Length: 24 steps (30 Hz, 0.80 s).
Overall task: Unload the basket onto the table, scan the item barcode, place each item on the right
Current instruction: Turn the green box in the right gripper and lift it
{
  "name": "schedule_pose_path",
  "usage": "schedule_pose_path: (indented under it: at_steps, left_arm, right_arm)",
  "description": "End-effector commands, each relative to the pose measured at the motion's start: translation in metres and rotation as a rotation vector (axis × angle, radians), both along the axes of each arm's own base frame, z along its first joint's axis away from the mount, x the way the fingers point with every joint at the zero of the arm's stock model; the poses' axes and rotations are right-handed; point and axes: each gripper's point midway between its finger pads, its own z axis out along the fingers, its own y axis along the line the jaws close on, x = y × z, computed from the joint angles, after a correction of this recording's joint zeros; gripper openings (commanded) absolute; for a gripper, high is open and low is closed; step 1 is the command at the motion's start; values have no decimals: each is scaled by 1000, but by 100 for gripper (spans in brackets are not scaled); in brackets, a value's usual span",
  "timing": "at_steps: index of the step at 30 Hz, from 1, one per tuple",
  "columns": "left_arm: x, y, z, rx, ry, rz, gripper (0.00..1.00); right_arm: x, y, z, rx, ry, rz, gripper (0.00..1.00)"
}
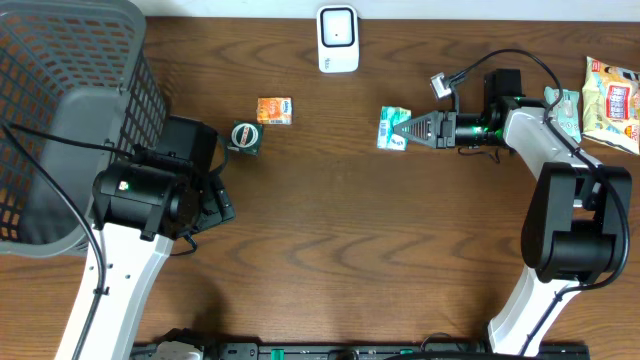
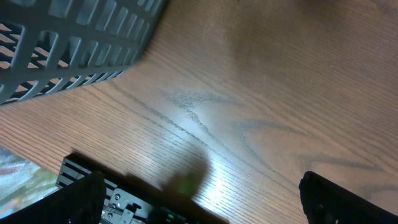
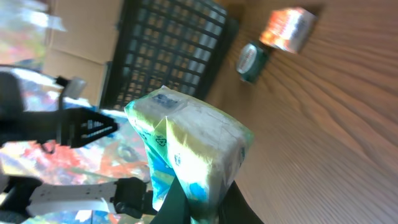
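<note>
Overhead, right fingers (image 1: 418, 128) pinch the right end of a green-and-white pack (image 1: 391, 128) over the middle of the wooden tabletop (image 1: 360, 250). The right arm reaches in from the right. The pack is held clear of the wood. A white scanner (image 1: 338, 38) stands at the far edge, well apart from the pack and slightly to its left. Left of the pack lie an orange packet (image 1: 274, 110) and, just beside it on the nearer left, a round green can (image 1: 245, 137). A grey basket (image 1: 60, 120) fills the far left corner. Snack bags (image 1: 610, 92) sit at the far right edge.

The right wrist view shows the pack's folded end clamped tight between the dark fingers (image 3: 186, 208), with the can (image 3: 252, 61), packet (image 3: 287, 30) and basket (image 3: 174, 50) beyond it.

The left wrist view shows the left fingers (image 2: 87, 202) spread wide with nothing between them, above bare wood beside the basket's wall (image 2: 68, 50).
</note>
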Motion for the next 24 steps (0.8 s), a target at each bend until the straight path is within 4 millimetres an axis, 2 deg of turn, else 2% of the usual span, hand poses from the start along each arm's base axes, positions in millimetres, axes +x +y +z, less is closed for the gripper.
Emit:
schedule_pose_path:
  at_steps: [1, 18, 24]
  left_arm:
    - [-1, 0, 0, -8, 0, 16, 98]
    - [-1, 0, 0, -7, 0, 16, 98]
    - [-1, 1, 0, -7, 0, 16, 97]
  right_arm:
    - [-6, 4, 27, 114, -64, 35, 1]
    - [8, 4, 31, 116, -38, 31, 1]
    - [5, 11, 31, 116, -49, 51, 1]
